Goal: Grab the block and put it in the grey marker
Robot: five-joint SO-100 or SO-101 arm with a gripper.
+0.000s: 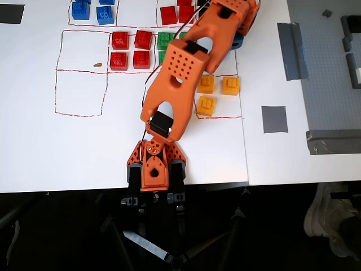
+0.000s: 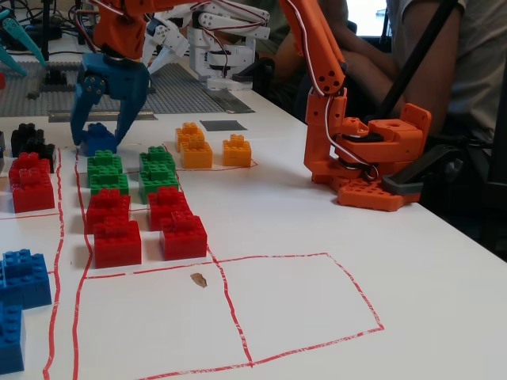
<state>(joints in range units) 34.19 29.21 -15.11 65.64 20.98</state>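
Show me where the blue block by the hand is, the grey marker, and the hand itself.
blue block [image 2: 98, 139], fixed view, its front face.
grey marker [image 1: 274, 119], overhead view, middle of the patch.
hand [image 2: 100, 131], fixed view, midway between the blue fingertips.

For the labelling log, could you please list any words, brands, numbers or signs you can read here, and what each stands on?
None can be read: no word, number or brand shows in either view.
The red lines on the table are hand-drawn boxes, not writing.
The blocks' stud tops are too small to read.

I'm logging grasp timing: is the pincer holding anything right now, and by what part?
Nothing is held yet. In the fixed view the pincer stands open, its fingers straddling the blue block, which sits on the table. Contact cannot be told.
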